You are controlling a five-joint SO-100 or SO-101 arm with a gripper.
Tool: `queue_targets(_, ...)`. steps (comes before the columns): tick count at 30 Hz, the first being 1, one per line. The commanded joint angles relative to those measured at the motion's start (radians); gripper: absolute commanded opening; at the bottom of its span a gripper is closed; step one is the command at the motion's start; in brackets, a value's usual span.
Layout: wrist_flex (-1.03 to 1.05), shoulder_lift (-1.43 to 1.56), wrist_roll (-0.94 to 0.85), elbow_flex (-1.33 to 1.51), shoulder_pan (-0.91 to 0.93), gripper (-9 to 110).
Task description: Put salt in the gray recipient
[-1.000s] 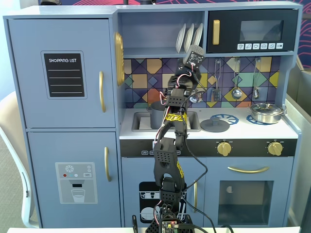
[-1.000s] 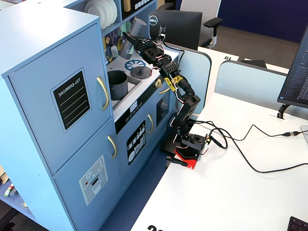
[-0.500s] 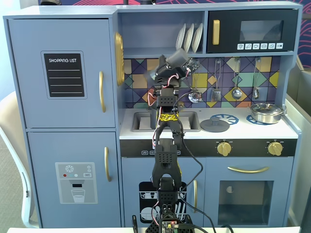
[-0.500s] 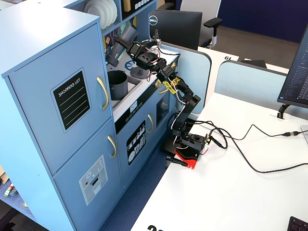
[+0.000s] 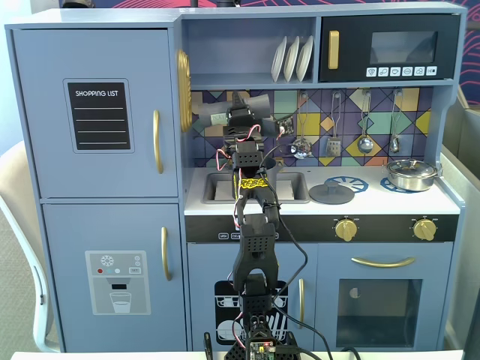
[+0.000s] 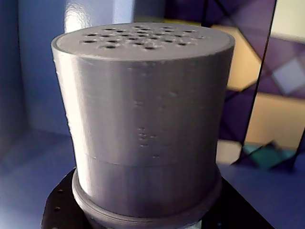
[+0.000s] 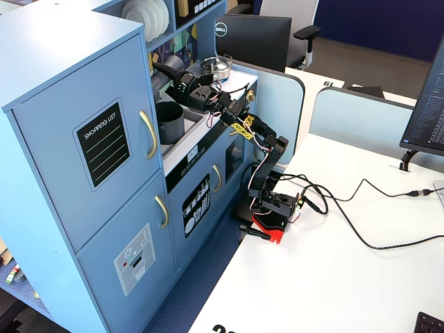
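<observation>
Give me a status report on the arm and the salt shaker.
Gripper shut on tall gray cylindrical salt shaker, lifted over the sink. Dark gray cylindrical pot below, apart. Nothing between them.

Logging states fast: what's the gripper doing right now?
Gripper: shut on the salt shaker, held above the gray pot.

- Blue toy kitchen (image 5: 97, 187) with gold handles and a patterned backsplash (image 5: 375, 124).
- White desk (image 7: 333, 277); blue partition (image 7: 361, 121) at its far edge.
- Dell monitor (image 7: 253, 41) and office chair (image 7: 302, 35) behind.
</observation>
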Motion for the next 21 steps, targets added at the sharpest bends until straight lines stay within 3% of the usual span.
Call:
queue_targets(1,-0.041,0.017,0.155,-0.011,-0.038,0)
queue_targets(11,-0.038,-0.015,0.614,0.005,-0.048,0)
queue_targets(21,-0.071,-0.02,0.857,0.028,-0.08,0)
